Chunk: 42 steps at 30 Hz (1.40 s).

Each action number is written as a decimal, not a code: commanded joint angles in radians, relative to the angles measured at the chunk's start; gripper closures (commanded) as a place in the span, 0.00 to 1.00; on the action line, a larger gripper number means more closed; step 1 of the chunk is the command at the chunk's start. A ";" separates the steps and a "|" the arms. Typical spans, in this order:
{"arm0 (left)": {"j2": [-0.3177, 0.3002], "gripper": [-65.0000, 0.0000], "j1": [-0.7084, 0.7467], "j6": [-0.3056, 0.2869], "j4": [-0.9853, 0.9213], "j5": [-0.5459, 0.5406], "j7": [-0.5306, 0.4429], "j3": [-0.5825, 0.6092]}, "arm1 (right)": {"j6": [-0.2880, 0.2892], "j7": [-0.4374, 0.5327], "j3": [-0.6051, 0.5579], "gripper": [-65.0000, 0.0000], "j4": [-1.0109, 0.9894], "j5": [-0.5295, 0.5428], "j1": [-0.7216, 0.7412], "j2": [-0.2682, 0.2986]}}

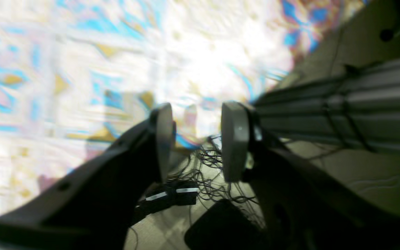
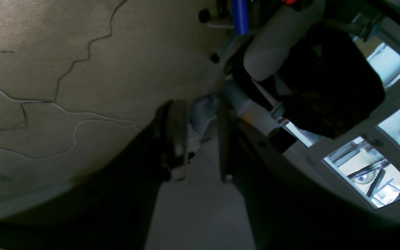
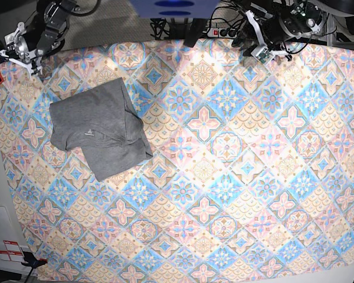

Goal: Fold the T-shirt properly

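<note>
The heather-grey cotton T-shirt [image 3: 99, 128] lies in a rumpled bundle at the far left of the colourful tile-patterned tablecloth [image 3: 236, 177]. Both arms sit retracted at the far edge; the left gripper [image 1: 194, 139] and right gripper [image 2: 200, 139] stand apart, empty. The folding does not look finished; the T-shirt still has to be folded properly.

No text, brand or number can be read in any of the three views. The T-shirt [image 3: 99, 128] bears a tiny pale mark near its neck, too small to make out as letters. At the lower left corner of the base view, white labels [image 3: 9, 250] with red markings lie on the floor beside the surface, and their print is too small to read.
</note>
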 commanded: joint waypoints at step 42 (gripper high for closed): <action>0.168 0.66 -0.321 -0.004 -0.984 0.168 -0.126 0.047 | -0.005 0.675 0.334 0.78 -1.134 -0.075 0.217 0.001</action>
